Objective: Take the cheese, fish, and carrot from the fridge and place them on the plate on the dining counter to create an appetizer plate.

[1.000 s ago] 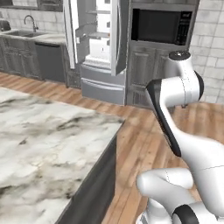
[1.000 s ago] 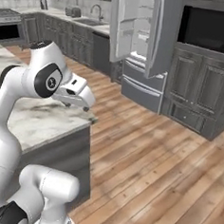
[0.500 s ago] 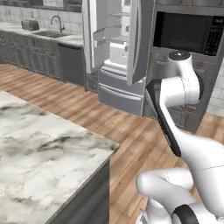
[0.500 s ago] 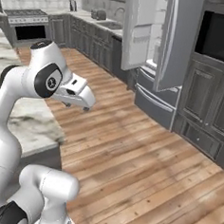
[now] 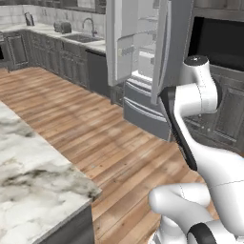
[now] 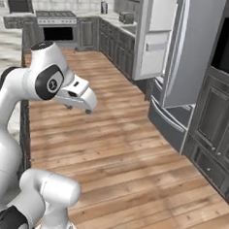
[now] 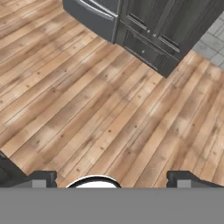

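Left base view has the fridge (image 5: 143,62) at top centre against the far wall, its 2 upper doors swung open on a bright white inside with shelves; whatever sits on them is too small to make out. Its grey bottom drawer (image 5: 145,114) is shut. A dark microwave (image 5: 221,40) is built into the cabinet just right of it. The marble table (image 5: 33,190) fills the lower left, its near corner jutting toward the wood floor (image 5: 95,138). A sink counter (image 5: 71,38) runs along the wall at upper left.

Right base view shows the claw (image 6: 78,107) hanging over the floor, well apart from the fridge (image 6: 175,48), holding nothing. Hand view shows its 2 tips at the bottom edge spread wide, with bare planks between them and dark cabinets (image 7: 170,30) at top.

No writing or brand can be read anywhere.
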You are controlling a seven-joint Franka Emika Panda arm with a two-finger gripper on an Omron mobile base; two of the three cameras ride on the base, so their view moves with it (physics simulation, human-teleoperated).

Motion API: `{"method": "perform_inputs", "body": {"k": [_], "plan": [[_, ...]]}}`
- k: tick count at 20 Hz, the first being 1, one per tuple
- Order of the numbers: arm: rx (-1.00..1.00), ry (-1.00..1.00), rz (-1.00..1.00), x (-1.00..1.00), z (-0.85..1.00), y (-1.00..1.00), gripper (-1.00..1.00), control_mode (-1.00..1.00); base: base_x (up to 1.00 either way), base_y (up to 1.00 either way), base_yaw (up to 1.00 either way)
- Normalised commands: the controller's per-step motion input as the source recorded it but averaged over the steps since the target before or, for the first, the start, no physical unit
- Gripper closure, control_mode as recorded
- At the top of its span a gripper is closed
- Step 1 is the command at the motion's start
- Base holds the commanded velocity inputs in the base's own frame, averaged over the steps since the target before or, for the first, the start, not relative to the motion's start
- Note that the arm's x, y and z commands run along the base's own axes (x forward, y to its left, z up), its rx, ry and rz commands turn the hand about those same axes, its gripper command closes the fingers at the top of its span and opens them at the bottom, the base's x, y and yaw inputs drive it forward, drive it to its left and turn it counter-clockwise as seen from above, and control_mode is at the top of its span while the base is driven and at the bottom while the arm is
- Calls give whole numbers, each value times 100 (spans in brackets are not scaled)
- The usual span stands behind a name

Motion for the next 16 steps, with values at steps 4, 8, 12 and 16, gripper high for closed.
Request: {"method": "perform_inputs", "body": {"k": [4,8,12,16], "plan": [[0,0,0,0,0,0,-100,100,100,-75,37],[0,0,0,0,0,0,-100,100,100,-69,35],[0,0,0,0,0,0,-100,100,100,-66,32],[0,0,0,0,0,0,-100,100,100,-57,27]]}}
